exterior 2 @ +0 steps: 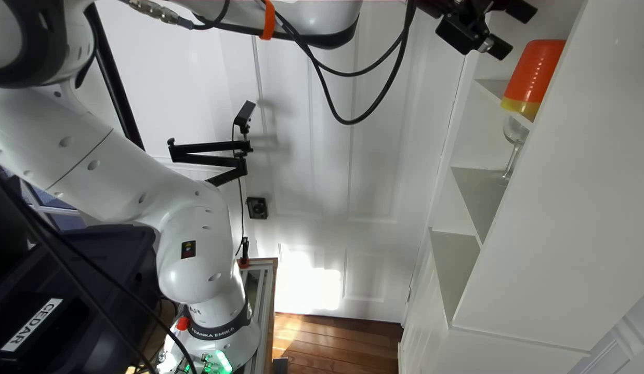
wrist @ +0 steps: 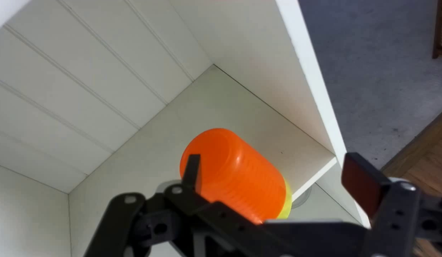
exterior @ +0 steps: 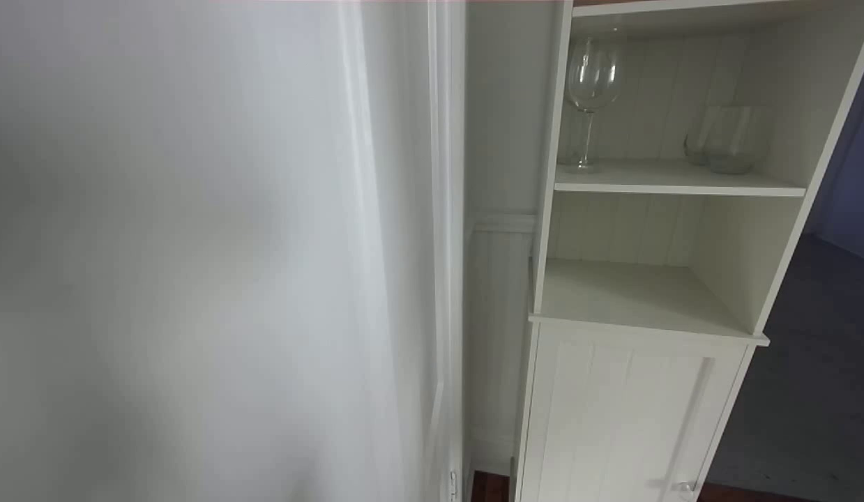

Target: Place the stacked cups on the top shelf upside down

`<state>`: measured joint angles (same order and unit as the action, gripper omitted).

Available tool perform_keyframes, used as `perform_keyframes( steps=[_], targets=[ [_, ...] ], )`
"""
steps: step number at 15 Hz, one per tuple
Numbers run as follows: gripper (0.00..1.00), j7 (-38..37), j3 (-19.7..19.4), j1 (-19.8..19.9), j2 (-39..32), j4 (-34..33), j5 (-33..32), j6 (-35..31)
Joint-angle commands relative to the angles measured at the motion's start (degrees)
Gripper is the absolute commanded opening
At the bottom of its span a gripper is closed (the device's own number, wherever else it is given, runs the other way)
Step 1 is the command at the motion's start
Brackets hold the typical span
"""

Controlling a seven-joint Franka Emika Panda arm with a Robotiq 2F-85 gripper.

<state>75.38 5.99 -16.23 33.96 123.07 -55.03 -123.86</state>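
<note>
The stacked cups, orange with a yellow rim, show in an exterior view (exterior 2: 537, 70) and in the wrist view (wrist: 238, 171). They stand upside down, closed orange end up, on the white top shelf (exterior 2: 492, 87), near its front edge. In the wrist view the shelf board (wrist: 206, 96) shows behind them. My gripper is open and empty, at the top of an exterior view (exterior 2: 510, 29), close to the cups. In the wrist view the gripper (wrist: 276, 171) has its fingers wide apart, and the left finger hides part of the orange cup.
A stemmed wine glass (exterior: 593, 80) and stemless glasses (exterior: 738, 139) stand on the shelf below. The cabinet's side wall (wrist: 256, 53) and grooved back panel (wrist: 78, 78) enclose the top shelf. A white door (exterior 2: 322, 171) stands behind the arm.
</note>
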Motion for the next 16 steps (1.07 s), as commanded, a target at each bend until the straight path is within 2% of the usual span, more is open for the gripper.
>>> perform_keyframes(
  steps=[1,5,11,16],
  targets=[
    [1.00,1.1,-0.5,-0.3,3.1,1.7,2.7,-0.4],
    [1.00,1.5,-1.0,-0.6,4.6,1.2,5.6,0.7],
    [1.00,4.1,-1.4,-1.3,6.2,0.0,15.7,6.9],
    [1.00,3.2,-1.5,-1.1,7.9,-0.5,23.0,9.8]
  ],
)
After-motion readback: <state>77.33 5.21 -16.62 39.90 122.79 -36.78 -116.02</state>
